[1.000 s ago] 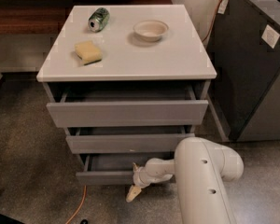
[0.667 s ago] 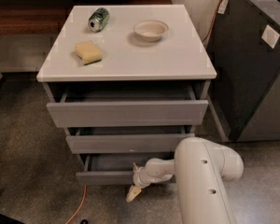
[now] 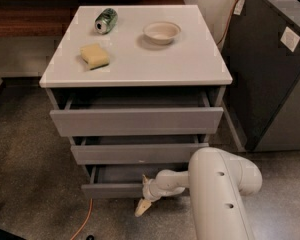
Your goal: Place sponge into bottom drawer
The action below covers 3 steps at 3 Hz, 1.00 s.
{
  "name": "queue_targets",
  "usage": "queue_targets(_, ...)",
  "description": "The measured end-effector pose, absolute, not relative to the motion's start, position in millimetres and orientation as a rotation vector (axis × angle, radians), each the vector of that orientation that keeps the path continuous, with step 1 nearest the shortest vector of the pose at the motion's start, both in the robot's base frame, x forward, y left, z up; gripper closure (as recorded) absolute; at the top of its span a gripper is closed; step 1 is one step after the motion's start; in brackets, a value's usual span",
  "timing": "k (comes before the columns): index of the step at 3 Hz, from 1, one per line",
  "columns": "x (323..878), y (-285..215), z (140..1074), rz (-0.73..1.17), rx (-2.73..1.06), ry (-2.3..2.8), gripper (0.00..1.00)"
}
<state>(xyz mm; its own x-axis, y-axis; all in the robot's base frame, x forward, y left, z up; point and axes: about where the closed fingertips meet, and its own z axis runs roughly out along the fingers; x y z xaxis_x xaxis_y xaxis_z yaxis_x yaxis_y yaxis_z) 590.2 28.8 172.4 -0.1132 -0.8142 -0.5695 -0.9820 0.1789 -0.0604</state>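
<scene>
- Positions match the view a second ago: the sponge (image 3: pixel 94 56), green can (image 3: pixel 106 20) and white bowl (image 3: pixel 162 32) lie where they lay, and the gripper (image 3: pixel 142 207) has not shifted.
- Sponge sits on the counter (image 3: pixel 190 59) towards its left near corner, well apart from the bowl and nearer than the can, which lies on its side at the far left.
- All three grey drawers stand pulled out. The top drawer (image 3: pixel 135 121) is widest, the middle drawer (image 3: pixel 135 154) is narrower, and the bottom drawer (image 3: pixel 112 190) is lowest, with its shallow box showing dark behind the front.
- Right of the counter stands a dark cabinet (image 3: pixel 270 69), with a strip of speckled floor between them. Left of the drawers the floor lies open, and an orange cable (image 3: pixel 82 221) runs across it at the near edge.
- The white arm (image 3: pixel 220 194) rises from the near right and bends left, low to the floor. Its wrist reaches towards the right half of the bottom drawer's front.
- The gripper hangs just in front of that drawer front, tilted down and to the left, near the floor. It is fully open.
</scene>
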Motion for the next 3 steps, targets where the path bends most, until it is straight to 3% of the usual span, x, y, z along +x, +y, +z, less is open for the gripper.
queue_targets(3,467,84,200,0.715,-1.503,1.936,0.0)
